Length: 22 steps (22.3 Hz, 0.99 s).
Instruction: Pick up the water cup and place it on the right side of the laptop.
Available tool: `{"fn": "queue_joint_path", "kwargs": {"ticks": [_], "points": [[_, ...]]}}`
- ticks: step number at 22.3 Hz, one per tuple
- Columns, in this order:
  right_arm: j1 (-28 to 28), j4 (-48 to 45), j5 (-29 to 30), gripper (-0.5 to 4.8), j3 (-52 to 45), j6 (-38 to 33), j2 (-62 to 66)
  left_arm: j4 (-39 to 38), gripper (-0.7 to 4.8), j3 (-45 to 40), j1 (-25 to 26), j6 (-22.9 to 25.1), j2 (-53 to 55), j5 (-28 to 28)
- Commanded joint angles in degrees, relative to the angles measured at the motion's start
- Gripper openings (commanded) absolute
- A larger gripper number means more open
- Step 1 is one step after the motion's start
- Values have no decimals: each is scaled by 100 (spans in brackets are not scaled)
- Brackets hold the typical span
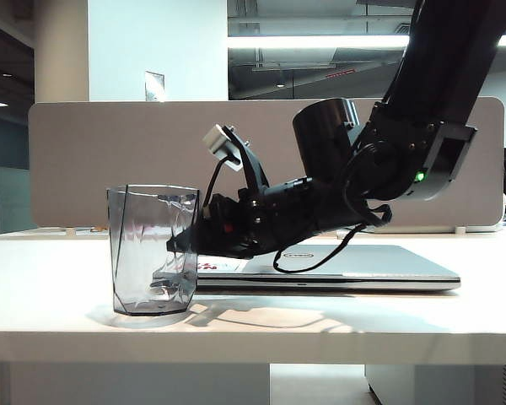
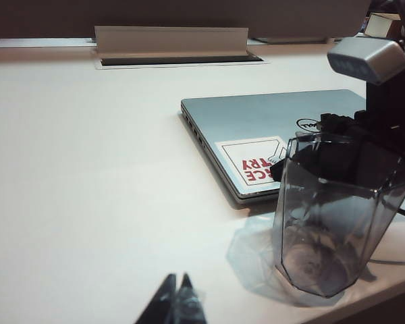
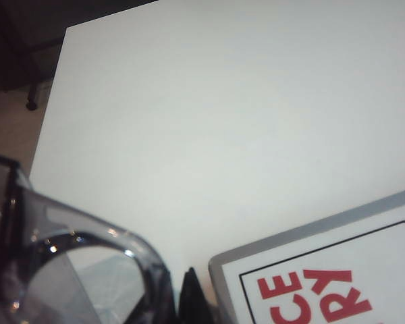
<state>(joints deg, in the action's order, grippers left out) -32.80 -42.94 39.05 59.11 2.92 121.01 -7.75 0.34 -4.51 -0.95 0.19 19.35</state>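
Note:
The water cup (image 1: 152, 249) is a see-through smoky tumbler with faceted sides, standing upright on the white table just left of the closed silver laptop (image 1: 363, 266). My right gripper (image 1: 185, 240) reaches in low over the laptop's left end and is shut on the cup's near wall, one finger inside and one outside. In the right wrist view the cup's rim (image 3: 74, 270) sits against a dark fingertip (image 3: 189, 297), beside the laptop's red-print sticker (image 3: 324, 283). The left wrist view shows the cup (image 2: 331, 216), the laptop (image 2: 256, 121) and my left gripper (image 2: 177, 300), shut and empty, well away from the cup.
A grey partition (image 1: 110, 160) runs along the table's far side. A cable slot with a raised white cover (image 2: 172, 44) sits in the tabletop beyond the laptop. The cup stands close to the table's front edge (image 1: 253, 337). The right arm's black cable (image 1: 320, 257) hangs over the laptop lid.

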Motion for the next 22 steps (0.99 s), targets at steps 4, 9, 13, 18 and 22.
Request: {"fn": "queue_joint_path", "kwargs": {"ticks": [4,9,13,18,22], "points": [[2,-20,-59,-1,39,-9,-284,-35,-4,22,-7,4,4,39],[92,501,-501,-1,37,-13,-1086,-33,-4,22,-7,4,4,39],[461,1362,-748,-2,33,-35,-1985,-35,-4,20,-7,4,4,39],[949,2120,-745,-2,26,-31,-2621,-35,-4,20,-7,7,4,37],[1432,2879,-765,-2,-129,210,-3215,-37,-4,17,-7,7,4,37]]}}
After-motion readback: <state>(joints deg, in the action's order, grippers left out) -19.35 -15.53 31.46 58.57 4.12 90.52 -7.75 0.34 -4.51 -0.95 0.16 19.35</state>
